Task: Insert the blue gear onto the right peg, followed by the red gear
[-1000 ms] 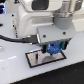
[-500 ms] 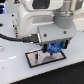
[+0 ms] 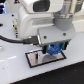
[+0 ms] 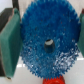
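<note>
White arm (image 3: 42, 12); grey wrist block; black cable (image 3: 15, 39); end effector (image 4: 46, 42) with 2 teal pads (image 4: 10, 42).

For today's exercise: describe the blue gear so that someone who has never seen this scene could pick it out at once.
Start at the white robot arm over the white table and follow it down to the gripper, just above the black-bordered plate. The blue gear sits between its green fingers: a bright-blue toothed disc with a centre hole, far wider than the red gear beside it.

One blue gear (image 4: 44, 44), one red gear (image 4: 54, 80), one grey plate (image 3: 33, 60), one claw (image 3: 53, 52).
</note>
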Available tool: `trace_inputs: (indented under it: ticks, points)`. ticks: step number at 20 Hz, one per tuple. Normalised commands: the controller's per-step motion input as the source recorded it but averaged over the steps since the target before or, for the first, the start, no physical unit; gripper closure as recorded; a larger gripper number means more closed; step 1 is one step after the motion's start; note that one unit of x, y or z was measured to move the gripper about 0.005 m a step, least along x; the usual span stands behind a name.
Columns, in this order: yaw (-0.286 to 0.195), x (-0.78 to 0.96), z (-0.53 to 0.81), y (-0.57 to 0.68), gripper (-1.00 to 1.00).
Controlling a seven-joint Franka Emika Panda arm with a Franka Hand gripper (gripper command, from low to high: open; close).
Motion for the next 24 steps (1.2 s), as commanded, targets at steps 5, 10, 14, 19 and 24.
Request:
trace_inputs:
  ticks: [5,10,14,19,24]
  points:
    - [0.0,0.06,-0.1,-0.02,1.0]
    - [0.0,0.04,-0.09,0.02,1.0]
    - [0.0,0.08,-0.26,0.02,1.0]
    - [0.0,0.06,-0.16,0.01,1.0]
    - [0.0,0.01,0.07,0.06,-1.0]
